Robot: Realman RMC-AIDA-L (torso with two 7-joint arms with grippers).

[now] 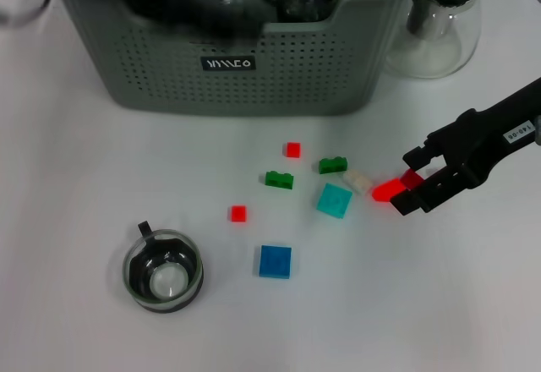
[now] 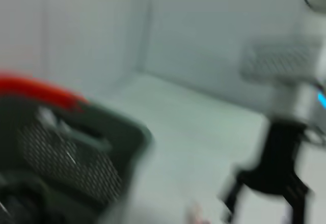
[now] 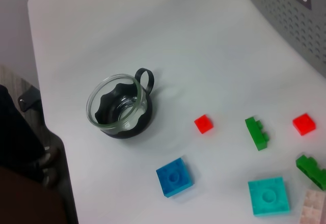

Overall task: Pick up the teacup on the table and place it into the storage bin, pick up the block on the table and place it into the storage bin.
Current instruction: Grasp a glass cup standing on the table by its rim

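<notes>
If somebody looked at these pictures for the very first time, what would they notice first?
Probably the black right gripper at the right of the white table, held open above a bright red block. Next, the bright plastic blocks scattered mid-table, like the blue square block, and the glass teacup with a black base near the front left. Behind them stands the large grey-green perforated storage bin.

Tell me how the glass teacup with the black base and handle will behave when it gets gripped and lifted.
The glass teacup with the black base and handle looks rigid but breakable, so a hard squeeze seems risky. Its smooth clear rim may slip between fingers. Standing upright on a wide base on the white table, it probably won't tip easily, though the side handle could turn it if nudged.
</notes>
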